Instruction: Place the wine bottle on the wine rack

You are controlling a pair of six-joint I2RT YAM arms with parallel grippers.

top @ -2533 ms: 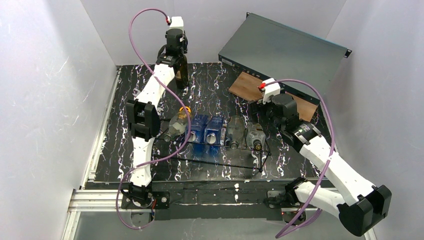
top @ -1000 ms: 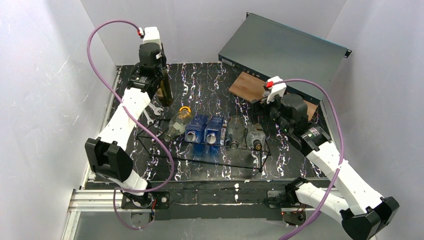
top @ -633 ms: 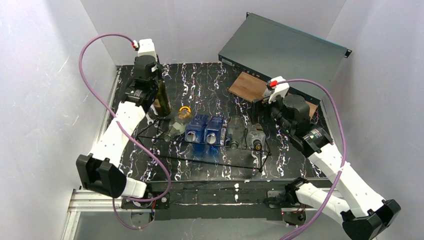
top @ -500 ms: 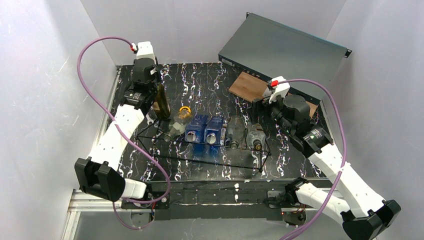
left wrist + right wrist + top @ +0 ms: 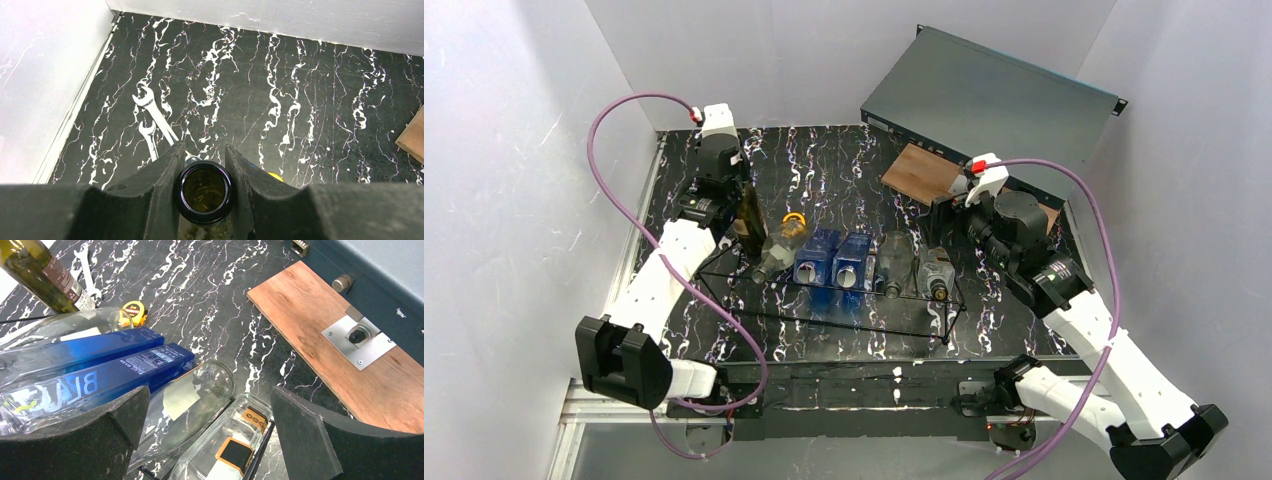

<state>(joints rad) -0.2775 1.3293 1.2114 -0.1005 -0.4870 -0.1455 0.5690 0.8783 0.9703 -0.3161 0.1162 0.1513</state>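
Wine bottle (image 5: 749, 214) moved nearer wine rack (image 5: 864, 328); blue bottle (image 5: 85, 382) reads "BR".

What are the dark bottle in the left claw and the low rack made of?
The wine bottle: likely glass, dark olive-green and glossy; light shines through its body and rim. The wine rack: probably metal wire, thin black rods; whether painted or coated, I cannot tell.

The bench (image 5: 854, 170) is black with white veins. The wine bottle (image 5: 749, 215) is olive-green, the wine rack (image 5: 864, 328) black.
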